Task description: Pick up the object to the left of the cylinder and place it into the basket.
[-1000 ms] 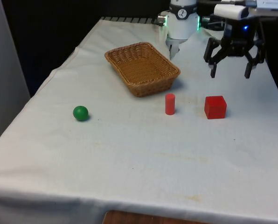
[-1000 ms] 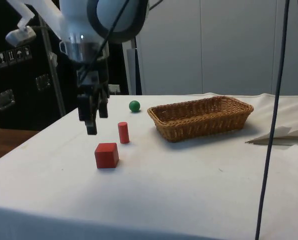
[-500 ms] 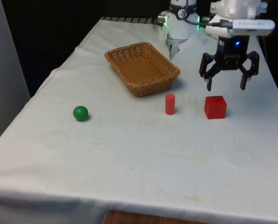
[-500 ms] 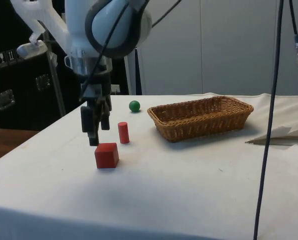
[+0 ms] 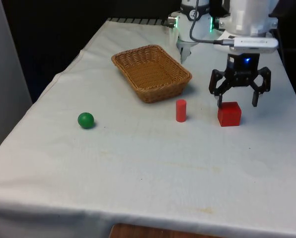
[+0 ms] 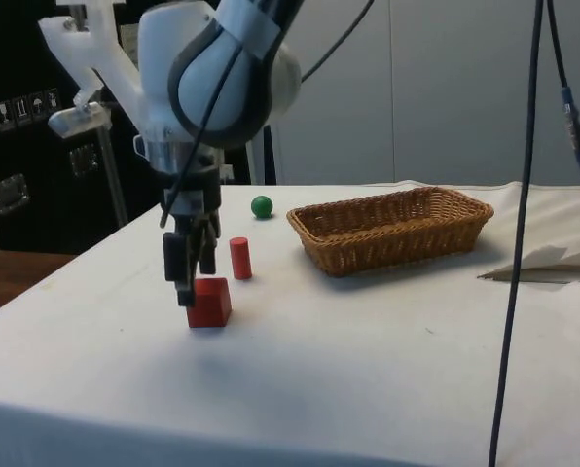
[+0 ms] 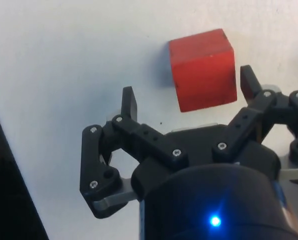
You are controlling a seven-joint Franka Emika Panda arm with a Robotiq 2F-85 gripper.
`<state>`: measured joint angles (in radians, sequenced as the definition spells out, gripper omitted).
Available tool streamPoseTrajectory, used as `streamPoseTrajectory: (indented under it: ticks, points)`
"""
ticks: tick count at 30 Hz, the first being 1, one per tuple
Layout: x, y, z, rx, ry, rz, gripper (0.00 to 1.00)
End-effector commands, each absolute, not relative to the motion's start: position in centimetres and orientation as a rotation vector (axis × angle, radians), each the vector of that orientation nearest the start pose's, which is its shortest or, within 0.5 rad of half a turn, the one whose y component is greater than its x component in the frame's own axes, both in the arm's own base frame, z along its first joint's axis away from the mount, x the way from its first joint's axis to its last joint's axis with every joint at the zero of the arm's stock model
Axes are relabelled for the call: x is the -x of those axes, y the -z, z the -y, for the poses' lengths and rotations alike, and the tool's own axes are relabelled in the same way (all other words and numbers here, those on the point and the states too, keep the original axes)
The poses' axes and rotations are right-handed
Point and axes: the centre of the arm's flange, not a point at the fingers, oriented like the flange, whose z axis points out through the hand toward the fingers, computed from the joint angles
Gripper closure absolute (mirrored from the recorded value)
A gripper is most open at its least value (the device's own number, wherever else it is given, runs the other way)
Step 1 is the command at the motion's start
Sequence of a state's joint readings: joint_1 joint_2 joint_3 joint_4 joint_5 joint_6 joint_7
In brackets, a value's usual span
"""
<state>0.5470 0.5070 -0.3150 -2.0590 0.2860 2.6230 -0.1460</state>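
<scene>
A red cube sits on the white cloth to the front view's right of a small red cylinder. A green ball lies far to the front view's left of the cylinder. My gripper hangs open just above and slightly behind the cube, with its fingers spread wider than the cube. In the wrist view the cube lies close to one fingertip of the gripper, mostly ahead of the tips. From the side the gripper is low over the cube, with the cylinder and the ball beyond.
A woven wicker basket stands behind the cylinder, towards the front view's left; in the side view the basket holds nothing. A black cable hangs down in the side view. The cloth's edges drop off on both sides.
The gripper has come down and shifted towards the front view's left, from high behind the cube to just over it. It stays open. The objects have not moved.
</scene>
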Motion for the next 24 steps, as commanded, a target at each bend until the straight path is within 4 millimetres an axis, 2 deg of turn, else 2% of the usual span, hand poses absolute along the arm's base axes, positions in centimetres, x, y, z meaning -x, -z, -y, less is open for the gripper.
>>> streamPoseTrajectory:
  ticks: [1, 11, 19, 21, 24]
  points:
    - [-58.6, -20.2, -13.4, 3.101, 0.167, 0.283, 0.0]
    - [-58.6, -18.2, -12.1, 3.1, 0.168, 0.289, 0.0]
    - [-58.6, -17.6, -11.6, 3.1, 0.171, 0.302, 0.02]
    - [-58.6, -17.5, -11.6, 3.101, 0.171, 0.304, 0.19]
    - [-58.7, -17.5, -11.6, 3.101, 0.174, 0.305, 0.54]
